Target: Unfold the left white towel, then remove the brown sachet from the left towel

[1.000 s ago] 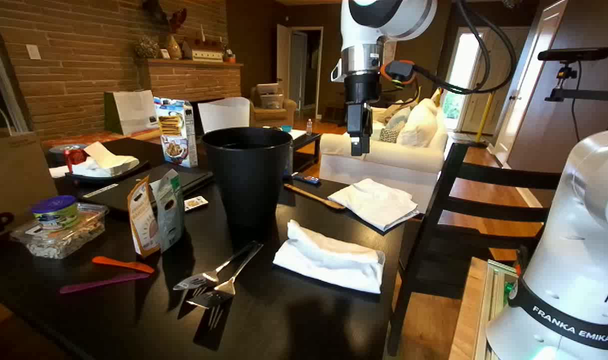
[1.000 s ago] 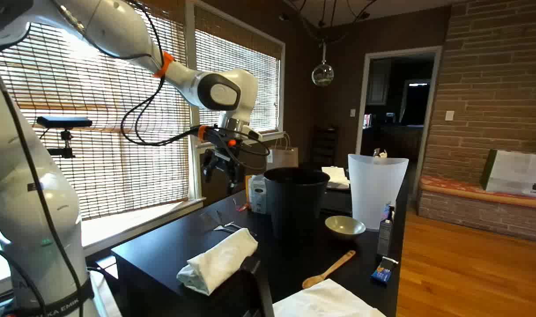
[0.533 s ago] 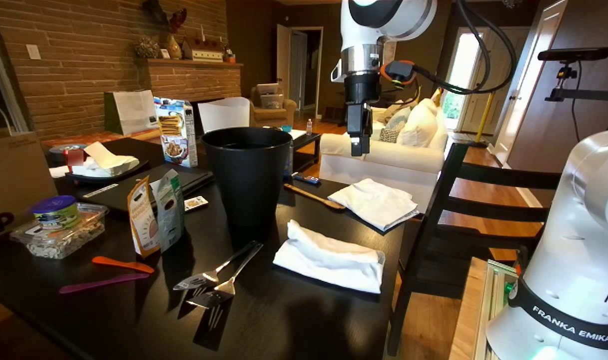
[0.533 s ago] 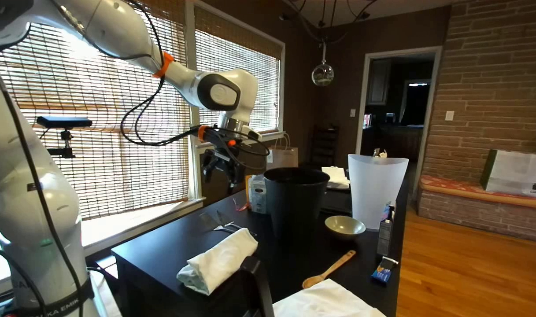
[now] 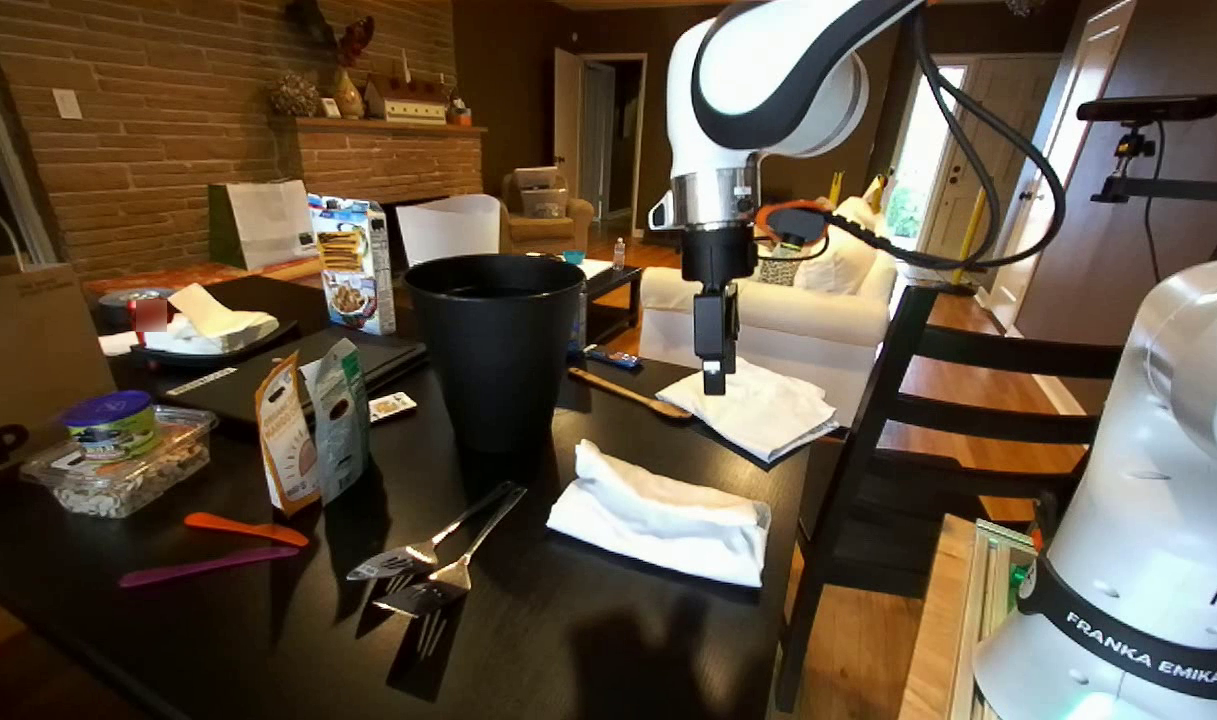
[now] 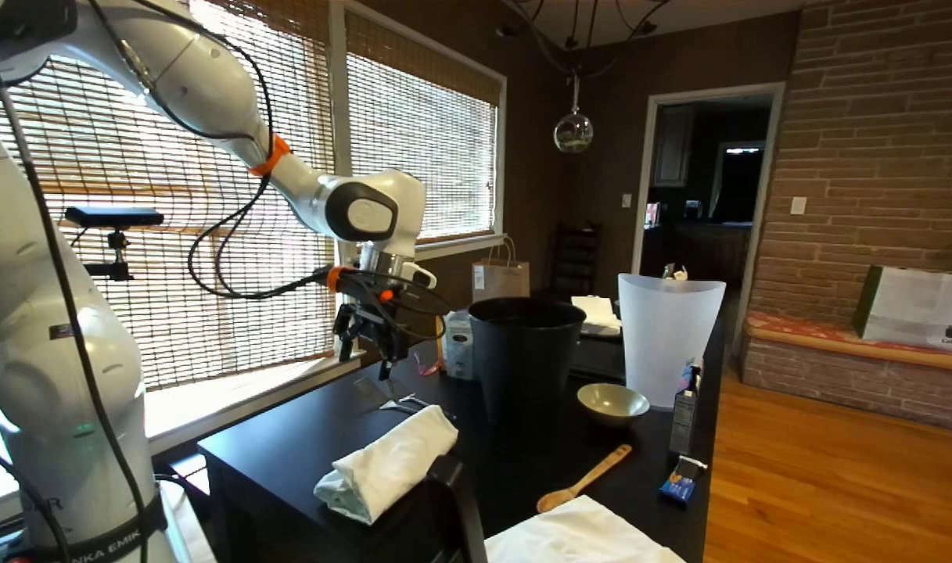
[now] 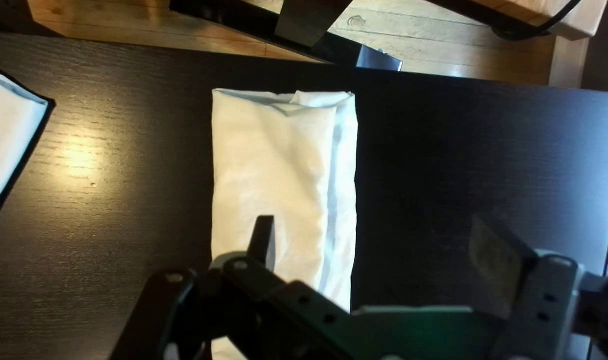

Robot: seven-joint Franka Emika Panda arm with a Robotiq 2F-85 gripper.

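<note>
A white towel [image 5: 663,520] lies folded into a thick roll near the table edge. It shows in an exterior view [image 6: 389,465] and in the wrist view [image 7: 274,175], where its layered end faces the edge. A second, flatter white towel [image 5: 753,405] lies apart from it, also partly seen in an exterior view [image 6: 581,536] and the wrist view [image 7: 6,140]. The brown sachet is not in view. My gripper [image 7: 376,235] is open and empty above the table; in the wrist view one finger overlaps the rolled towel and the other is over bare table. It also shows in both exterior views [image 5: 715,385] [image 6: 364,363].
A tall black bin [image 5: 495,350] stands beside the rolled towel. Metal servers [image 5: 438,575], two pouches [image 5: 313,430] and a wooden spoon [image 5: 628,392] lie or stand nearby. A bowl [image 6: 612,403] is past the bin. A black chair [image 5: 968,420] stands at the table.
My gripper has come down towards the table and shifted a little towards the robot's base. It stays open. The towels have not moved.
</note>
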